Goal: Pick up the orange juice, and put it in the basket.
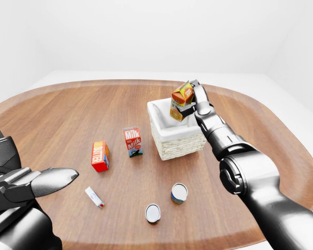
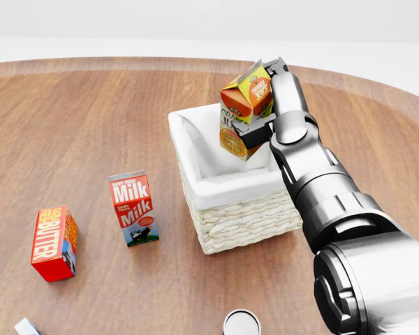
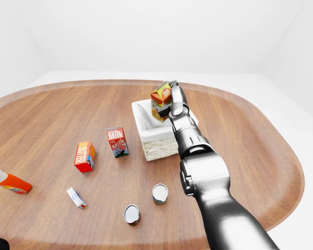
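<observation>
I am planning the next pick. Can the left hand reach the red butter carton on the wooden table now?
Probably yes: the left hand is open and empty, though an orange-red object lies between it and the red butter carton.

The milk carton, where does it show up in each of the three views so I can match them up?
Left-eye view: the milk carton stands upright just left of centre.
Head view: it stands at lower left, larger.
Right-eye view: it stands left of centre, smaller.
Shared landmark: the white wicker basket sits immediately to its right in every view, with the butter box to its left.
</observation>
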{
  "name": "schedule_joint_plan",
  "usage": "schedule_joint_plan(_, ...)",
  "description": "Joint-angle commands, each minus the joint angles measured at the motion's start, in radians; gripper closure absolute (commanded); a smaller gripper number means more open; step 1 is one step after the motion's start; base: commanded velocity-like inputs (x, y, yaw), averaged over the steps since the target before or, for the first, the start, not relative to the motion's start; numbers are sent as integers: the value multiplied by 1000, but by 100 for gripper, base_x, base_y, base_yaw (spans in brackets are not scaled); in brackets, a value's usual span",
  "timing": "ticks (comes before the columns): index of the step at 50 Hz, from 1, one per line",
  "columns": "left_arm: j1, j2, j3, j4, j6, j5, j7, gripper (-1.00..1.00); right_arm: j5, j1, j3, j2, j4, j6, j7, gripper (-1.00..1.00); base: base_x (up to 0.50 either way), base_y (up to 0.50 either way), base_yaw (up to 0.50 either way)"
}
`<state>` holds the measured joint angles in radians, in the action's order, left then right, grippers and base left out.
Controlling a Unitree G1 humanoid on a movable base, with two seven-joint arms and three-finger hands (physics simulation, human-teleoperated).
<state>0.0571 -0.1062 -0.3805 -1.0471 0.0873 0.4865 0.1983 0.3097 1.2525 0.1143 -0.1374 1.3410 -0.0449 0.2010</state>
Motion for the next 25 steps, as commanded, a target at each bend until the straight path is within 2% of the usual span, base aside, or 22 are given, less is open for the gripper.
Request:
schedule_joint_plan(1,0,0,0,0,0,0,0,-100,-15,-7,14,2,-12,34,41,100,0,0,0)
schedule_joint_plan(25,0,0,0,0,0,-1,0,-100,-13,-40,25,10,-3,55,57,100,0,0,0)
